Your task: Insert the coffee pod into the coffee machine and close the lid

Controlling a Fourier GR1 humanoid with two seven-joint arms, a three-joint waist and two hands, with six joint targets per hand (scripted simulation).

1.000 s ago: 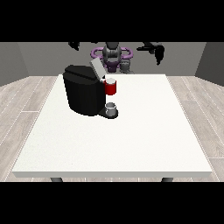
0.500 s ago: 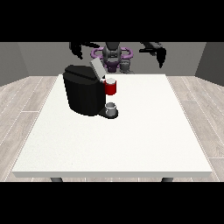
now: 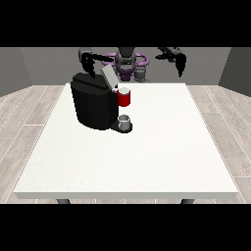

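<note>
My two black hands [image 3: 88,62] [image 3: 179,62] hang raised, fingers drooping relaxed, behind the boxy black coffee machine [image 3: 93,100], its grey lid [image 3: 109,77] up on the white table [image 3: 147,152].

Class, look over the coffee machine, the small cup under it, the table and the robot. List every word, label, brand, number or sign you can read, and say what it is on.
None: no readable text anywhere.
Coffee machine: plain black body, no brand or label showing.
Red part at its front: no marking.
Grey cup: no print.
White table: unmarked.
</note>
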